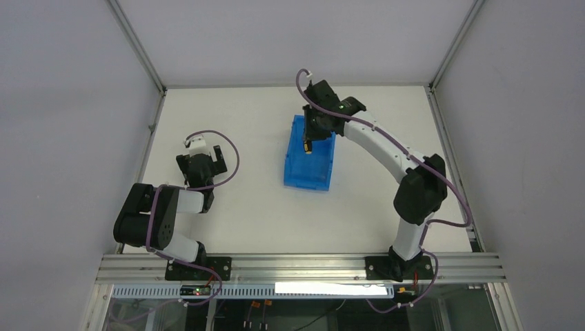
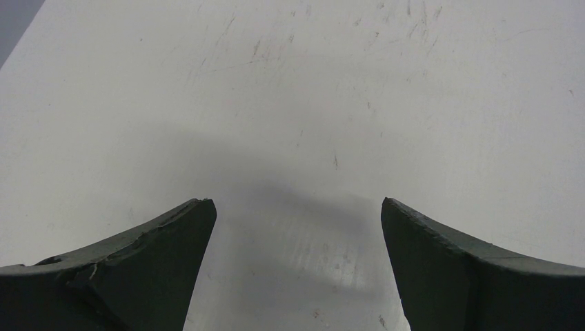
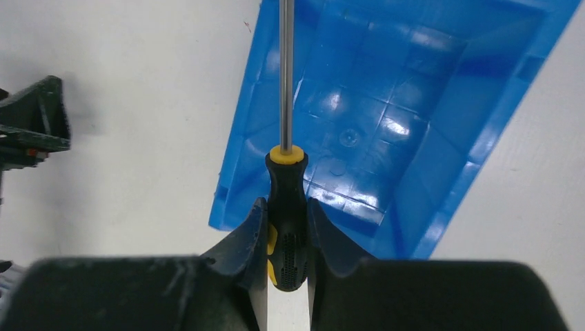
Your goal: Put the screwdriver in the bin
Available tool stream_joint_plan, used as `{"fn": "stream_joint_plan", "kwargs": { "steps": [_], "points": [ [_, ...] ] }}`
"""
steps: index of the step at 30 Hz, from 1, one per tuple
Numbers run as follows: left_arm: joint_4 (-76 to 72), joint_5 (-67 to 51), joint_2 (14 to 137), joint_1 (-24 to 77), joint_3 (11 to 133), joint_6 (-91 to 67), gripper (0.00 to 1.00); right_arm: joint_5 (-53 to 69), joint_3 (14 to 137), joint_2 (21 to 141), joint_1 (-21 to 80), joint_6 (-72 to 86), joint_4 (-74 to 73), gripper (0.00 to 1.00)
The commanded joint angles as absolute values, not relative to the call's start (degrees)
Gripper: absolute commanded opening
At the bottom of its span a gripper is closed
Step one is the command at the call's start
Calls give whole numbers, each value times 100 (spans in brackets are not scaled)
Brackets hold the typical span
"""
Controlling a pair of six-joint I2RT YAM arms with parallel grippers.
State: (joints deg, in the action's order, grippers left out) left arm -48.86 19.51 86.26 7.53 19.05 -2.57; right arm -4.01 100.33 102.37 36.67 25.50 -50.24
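Note:
My right gripper (image 1: 310, 135) hangs over the far end of the translucent blue bin (image 1: 312, 172), shut on the screwdriver (image 1: 307, 147). In the right wrist view both fingers press the black and yellow handle of the screwdriver (image 3: 287, 181), and my gripper (image 3: 286, 208) holds it above the bin (image 3: 414, 103). The thin metal shaft runs straight out over the bin's floor, close to its left wall. My left gripper (image 1: 202, 160) rests low over the bare table at the left, well away from the bin. Its jaws (image 2: 298, 207) stand open with nothing between them.
The bin holds nothing else. Part of the left arm (image 3: 31, 124) shows at the left edge of the right wrist view. White walls and metal frame rails (image 1: 148, 131) bound the table on three sides.

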Motion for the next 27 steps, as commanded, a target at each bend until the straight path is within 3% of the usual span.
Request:
{"fn": "stream_joint_plan", "kwargs": {
  "steps": [1, 12, 19, 22, 27],
  "points": [
    [-5010, 2048, 8639, 773, 1995, -324, 99, -436, 9624, 10583, 3827, 2929, -4389, 0],
    [-5010, 2048, 8638, 775, 1996, -318, 99, -832, 8802, 11218, 3955, 3229, -3840, 0],
    [-5010, 2048, 8634, 778, 1995, -324, 99, -1002, 8942, 11708, 3955, 3202, -3952, 3],
    [-5010, 2052, 8633, 781, 1995, -323, 99, -1036, 9014, 11682, 3962, 3175, -4025, 13],
    [-5011, 2048, 8635, 775, 1995, -323, 99, -1072, 9149, 11426, 3969, 3099, -4223, 43]
  ]
}}
